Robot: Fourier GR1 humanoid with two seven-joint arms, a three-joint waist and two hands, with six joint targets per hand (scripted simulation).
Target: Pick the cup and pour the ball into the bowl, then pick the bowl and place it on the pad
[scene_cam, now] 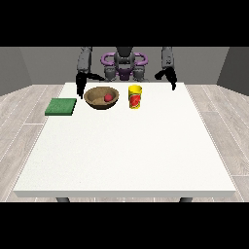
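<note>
Small red ball point(108, 97) lies inside the brown wooden bowl point(95, 100), so the pour looks done. Yellow cup with red label point(135, 97) stands upright just beside the bowl. Bowl not yet on the green square pad point(61, 106), near it on the white worktop point(126, 151). Hand at the view's left point(80, 86) hangs beside the bowl, hand at the view's right point(169, 78) apart from the cup; both hold nothing, fingers look relaxed.

Probably a bare test room: grey walls point(29, 68) across the frame's top, pale plank floor point(22, 126), one white table point(126, 155) mid-frame.
</note>
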